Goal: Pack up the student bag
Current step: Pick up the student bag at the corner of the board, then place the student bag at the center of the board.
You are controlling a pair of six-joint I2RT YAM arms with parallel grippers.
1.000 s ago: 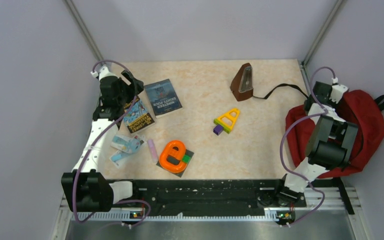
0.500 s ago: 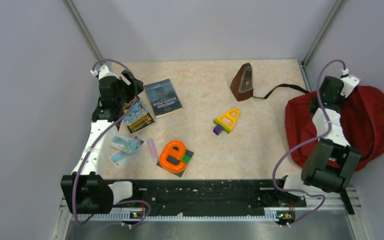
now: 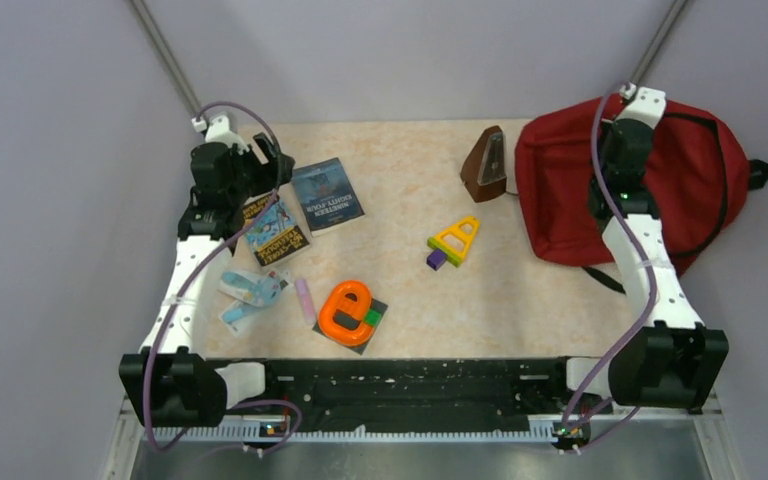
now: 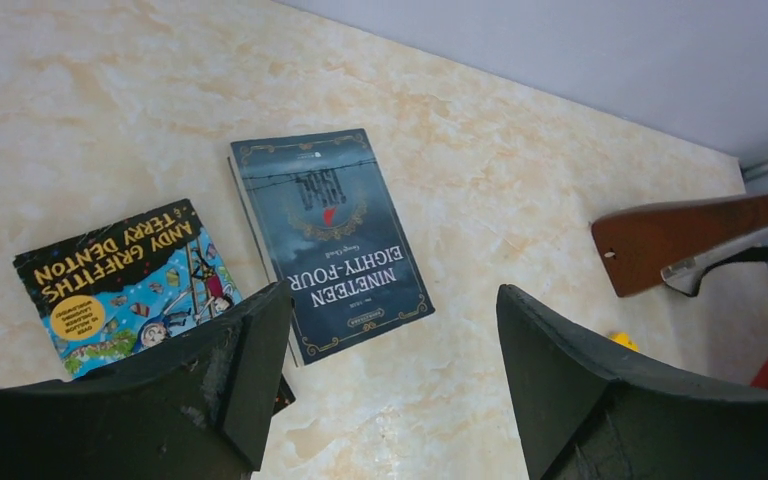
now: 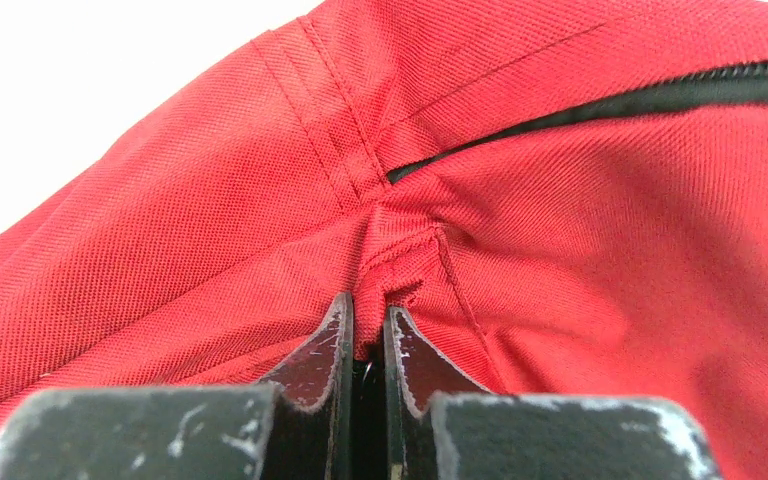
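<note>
Right, student bag (image 3: pixel 560 180) has moved: a second ago it was slumped at the bench's (image 3: pixel 400 180) right edge near the arm base, now it's hauled up to the far right corner, just beside the metronome (image 3: pixel 485 165); can't tell if they touch. Right hand (image 5: pixel 367 325) is pinched tight on a fold of red fabric at a seam, fingers almost closed, with the black zipper (image 5: pixel 600 105) running just above and looking shut there. Left hand (image 4: pixel 390 330) is spread wide with nothing in it, hovering over the Nineteen Eighty-Four book (image 4: pixel 330 240) and the Andy Griffiths book (image 4: pixel 120 285). Yellow triangle toy (image 3: pixel 455 240) and orange "e" (image 3: pixel 345 310) lie mid-bench, well apart from the bag. My read: this is repositioning only, nothing packed yet; the bag needs opening next.
</note>
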